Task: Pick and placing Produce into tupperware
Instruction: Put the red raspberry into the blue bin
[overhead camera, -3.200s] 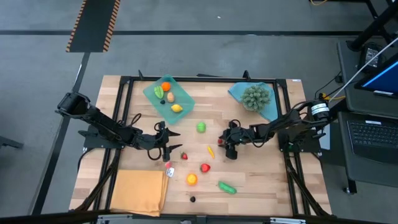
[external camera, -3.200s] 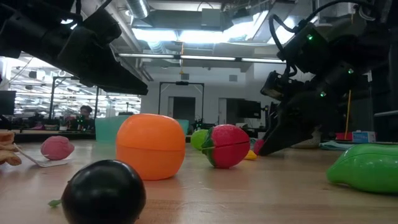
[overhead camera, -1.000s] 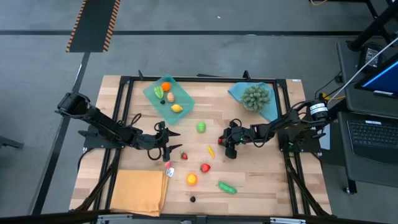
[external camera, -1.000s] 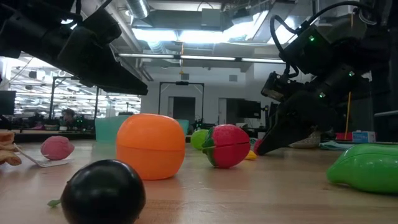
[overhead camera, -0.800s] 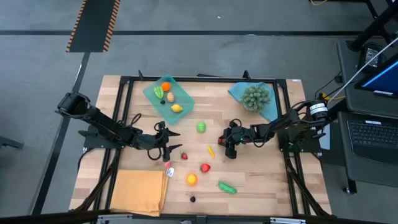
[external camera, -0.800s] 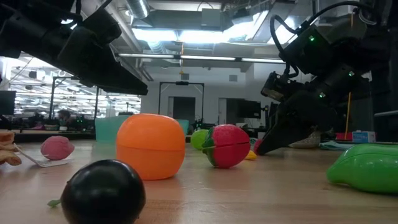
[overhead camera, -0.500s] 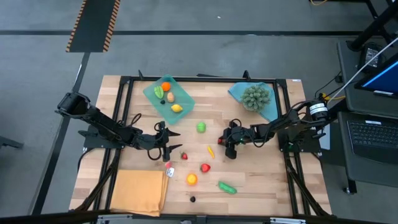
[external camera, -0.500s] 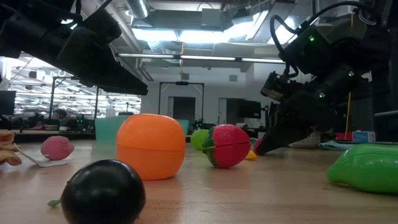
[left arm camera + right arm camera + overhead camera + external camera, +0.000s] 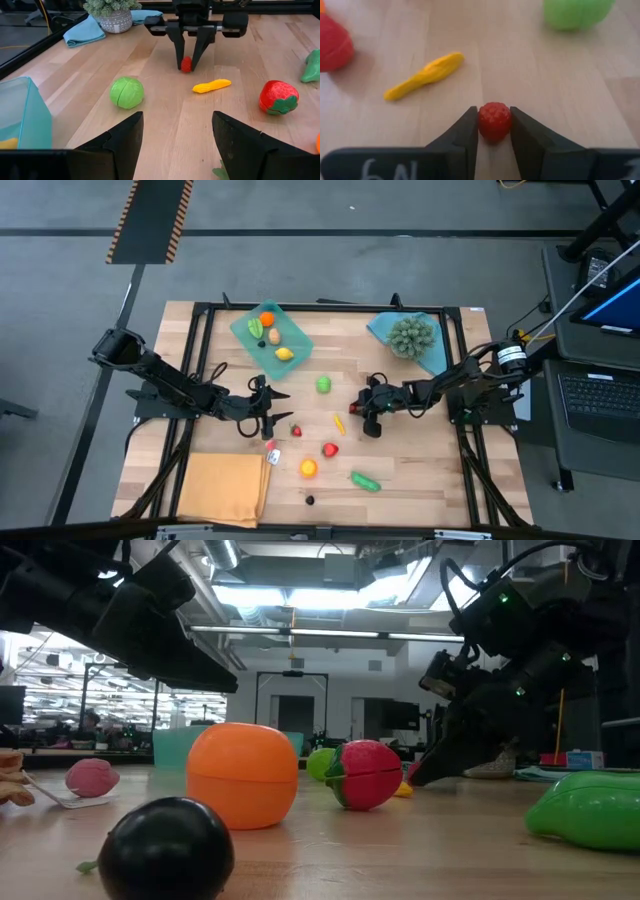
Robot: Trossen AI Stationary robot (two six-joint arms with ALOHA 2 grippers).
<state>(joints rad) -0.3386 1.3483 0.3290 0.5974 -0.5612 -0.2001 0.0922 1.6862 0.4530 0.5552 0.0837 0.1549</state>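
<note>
Tabletop – raspberry (image 9: 494, 120) pinched, seen in both wrist views.

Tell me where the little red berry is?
The red berry sits on the table near the middle, pinched between the right gripper's fingers, right beside the yellow pepper.

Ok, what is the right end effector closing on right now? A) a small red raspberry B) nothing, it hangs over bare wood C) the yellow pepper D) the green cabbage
A: in the right wrist view the right end effector has its two fingers pressed against either side of the small red raspberry, with the yellow pepper lying apart on the wood.
</note>
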